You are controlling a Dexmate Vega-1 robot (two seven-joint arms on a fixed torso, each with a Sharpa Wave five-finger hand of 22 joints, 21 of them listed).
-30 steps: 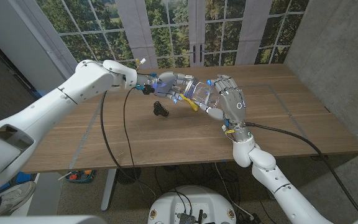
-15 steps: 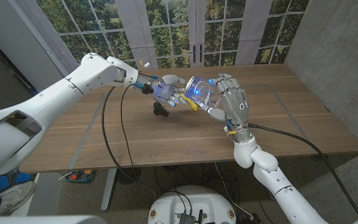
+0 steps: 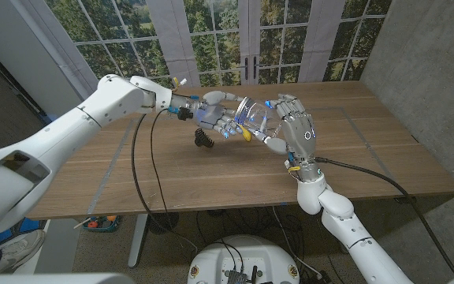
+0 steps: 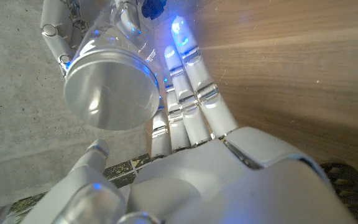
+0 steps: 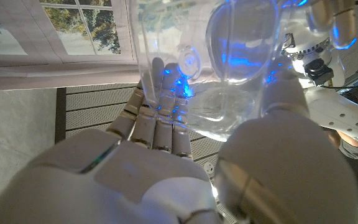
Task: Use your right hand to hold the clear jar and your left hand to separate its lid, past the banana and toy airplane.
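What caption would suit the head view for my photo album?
Above a wooden table, the right hand holds a clear jar while the left hand reaches its lid end.

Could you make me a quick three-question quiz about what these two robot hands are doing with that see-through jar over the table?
1. True or false: the clear jar is standing on the wooden table.
2. Which hand grips the jar's body? A) left hand B) right hand C) a person's hand
3. Fill in: the left hand's fingers are around the jar's ____.

Key:
1. False; it is held up in the air, tilted on its side between both hands.
2. B; the right hand wraps around the body.
3. Lid. Whether it has come free yet cannot be told.
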